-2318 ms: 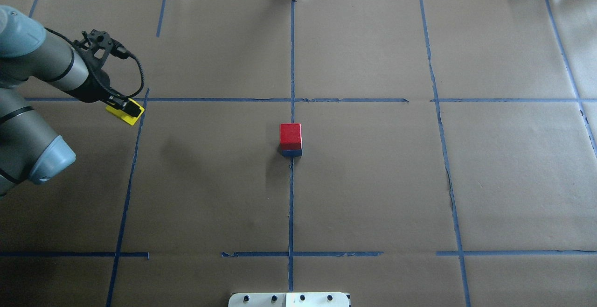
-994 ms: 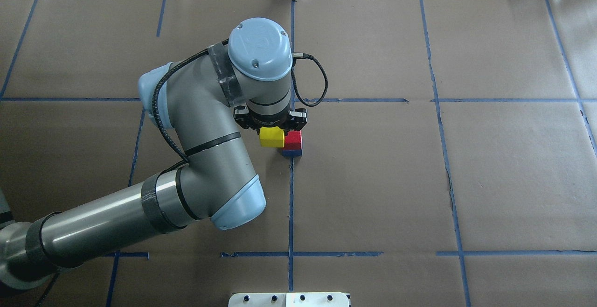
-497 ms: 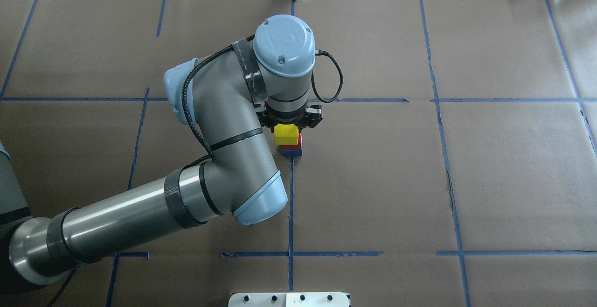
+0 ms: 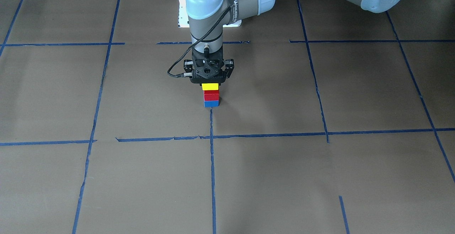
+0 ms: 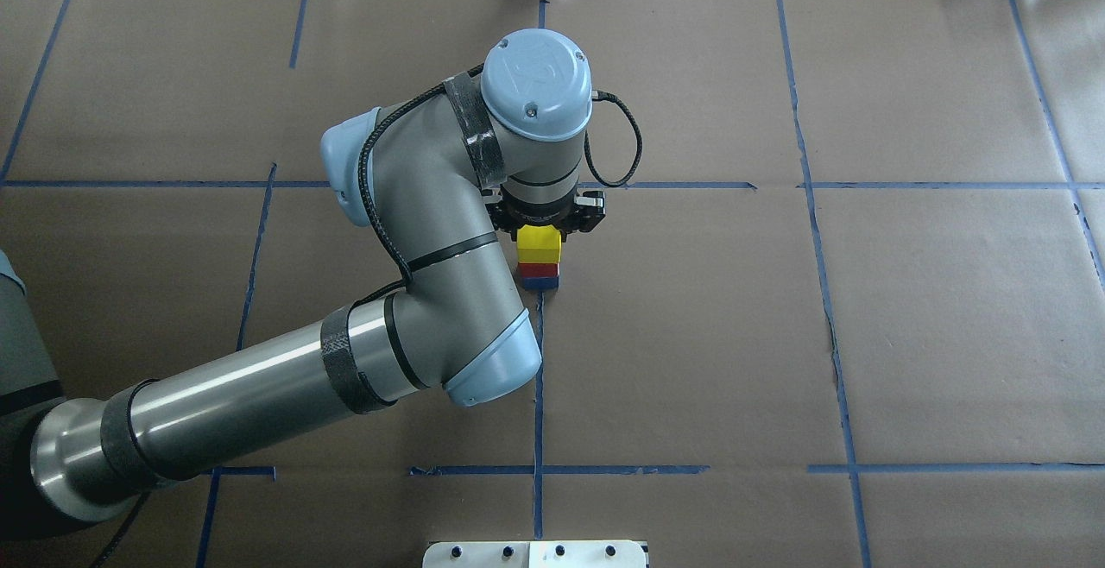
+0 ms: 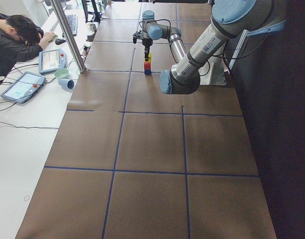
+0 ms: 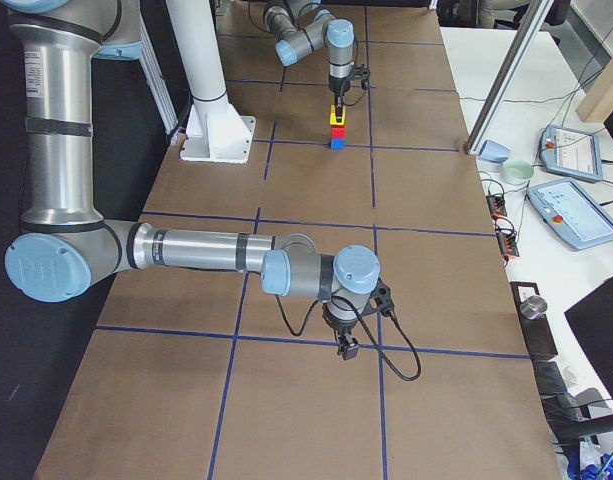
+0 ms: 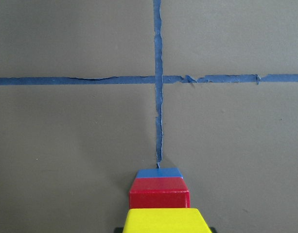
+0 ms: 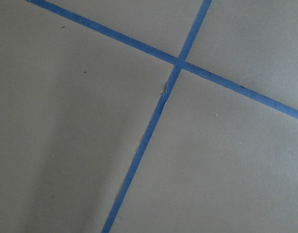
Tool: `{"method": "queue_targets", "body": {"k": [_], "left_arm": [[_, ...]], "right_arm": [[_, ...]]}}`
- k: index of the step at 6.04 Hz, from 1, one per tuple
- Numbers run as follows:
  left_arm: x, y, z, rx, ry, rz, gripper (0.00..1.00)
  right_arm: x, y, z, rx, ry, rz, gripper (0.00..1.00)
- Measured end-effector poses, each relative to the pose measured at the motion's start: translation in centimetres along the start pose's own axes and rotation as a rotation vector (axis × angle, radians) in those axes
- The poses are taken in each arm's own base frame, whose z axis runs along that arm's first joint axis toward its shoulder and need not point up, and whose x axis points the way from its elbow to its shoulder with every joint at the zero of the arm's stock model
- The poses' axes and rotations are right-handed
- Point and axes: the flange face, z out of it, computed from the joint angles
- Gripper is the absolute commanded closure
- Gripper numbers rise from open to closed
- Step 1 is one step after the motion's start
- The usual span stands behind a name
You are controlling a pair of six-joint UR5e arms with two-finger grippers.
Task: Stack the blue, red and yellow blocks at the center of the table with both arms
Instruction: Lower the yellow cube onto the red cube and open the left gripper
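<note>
The yellow block (image 4: pixel 210 86) is just above an upright column at the middle of the table (image 4: pixel 320 177). The red block (image 4: pixel 211 95) is under it and the blue block (image 4: pixel 211 103) is at the bottom, flat on the brown paper. The column's long axis is vertical, and the block faces sit square to the blue tape lines (image 4: pixel 212 170). In the left wrist view the three line up along one tape strip, which ends at the foot of the blue block.

Yellow is still held a little above red in the front view.

The left claw (image 5: pixel 539 238) points straight down over the column and pinches the yellow block by its two side faces. Dark fingertips (image 8: pixel 120 229) show at either side of the block in the wrist view.

The right claw (image 7: pixel 344 347) is well apart, toward the table's right end. It points down, low over a crossing of tape lines. Whether it is spread or pressed together I cannot tell.
</note>
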Motion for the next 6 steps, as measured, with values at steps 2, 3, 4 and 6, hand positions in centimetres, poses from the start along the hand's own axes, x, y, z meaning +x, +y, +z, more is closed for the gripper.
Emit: {"method": "queue_targets", "body": {"k": [2,3,4,6], "left_arm": [[-0.28,-0.36,0.23,0.001,-0.005,0.002,0.93],[-0.33,-0.44,0.22,0.002,-0.005,0.001,0.85],[-0.28,-0.45,0.19,0.004,0.003,0.003,0.67],[-0.21,-0.51,0.32,0.007,0.016,0.007,0.53]], "right_arm": [[-0.01,-0.01,-0.02,0.000,0.000,-0.001,0.00],[-0.02,-0.01,-0.02,0.000,0.000,-0.001,0.00],[-0.01,0.00,-0.01,0.000,0.000,-0.001,0.00],[0.01,0.01,0.00,0.000,0.001,-0.001,0.00]]}}
